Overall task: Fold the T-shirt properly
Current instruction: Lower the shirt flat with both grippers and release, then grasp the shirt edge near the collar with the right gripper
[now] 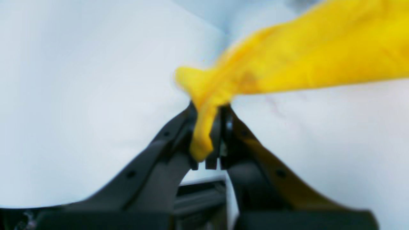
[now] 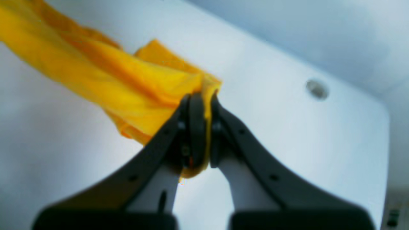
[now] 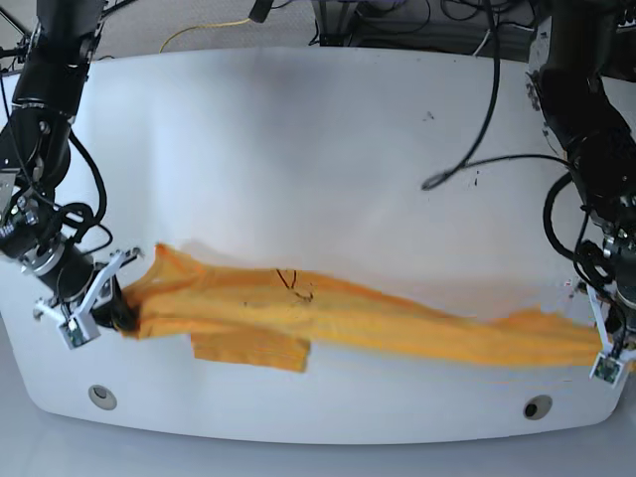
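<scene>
The T-shirt [image 3: 328, 318] is stretched in a long band across the front of the white table [image 3: 318, 149]. The left gripper [image 1: 207, 127] pinches one end, the right gripper [image 2: 203, 127] grips the other, both clamped on cloth.

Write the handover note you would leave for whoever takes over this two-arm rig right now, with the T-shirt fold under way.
Left gripper: shut on one end of the T-shirt, cloth pinched between its fingers.
Right gripper: shut on the opposite end, cloth bunched at its tips.
T-shirt: stretched in a long band between the two grippers across the near part of the white table, one sleeve hanging toward the near edge. The black print faces up near the middle.
Done: both ends gripped, the shirt pulled out lengthwise.
Left: no neat fold shows yet; it is bunched and twisted, so it probably needs spreading flat before folding.
</scene>
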